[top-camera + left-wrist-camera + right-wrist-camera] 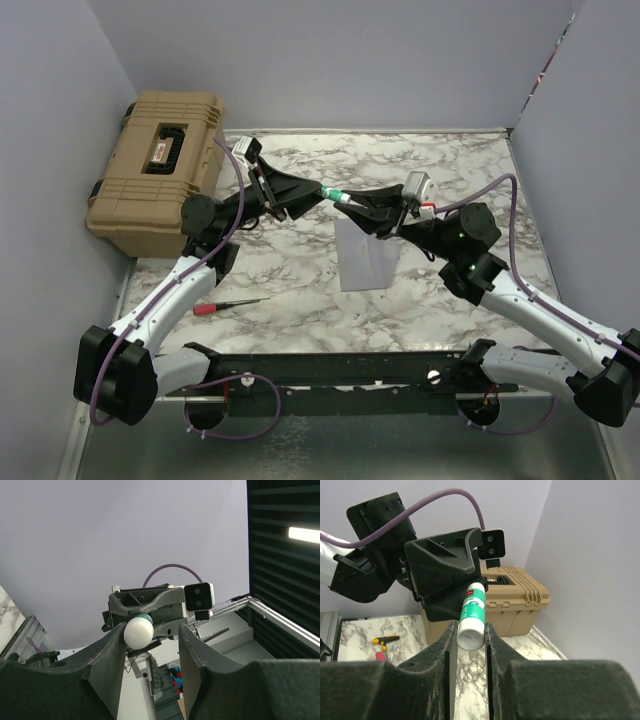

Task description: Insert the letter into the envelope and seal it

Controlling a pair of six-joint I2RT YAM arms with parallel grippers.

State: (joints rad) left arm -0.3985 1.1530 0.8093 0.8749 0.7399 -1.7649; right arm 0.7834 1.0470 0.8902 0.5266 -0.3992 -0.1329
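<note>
Envelope [365, 255] lies flat mid-worktop [300, 290], pale grey-lilac on glossy marble print, right under both hands. Tan ribbed hard case [155, 170] sits back left. Expect the envelope to be feather-light, limp and easily creased. Flat on that slick top it likely slides, so you'd pin it and take the flap edge. No letter in sight; can't tell if it's inside. Your right hand [470, 635] is clamped narrow on the glue stick [472, 612], a smooth, rigid plastic cylinder. Your left hand [152, 630] stands half-wide astride its white cap [138, 632], with a gap on one side. Red-handled screwdriver [230, 304] lies front left.
</note>
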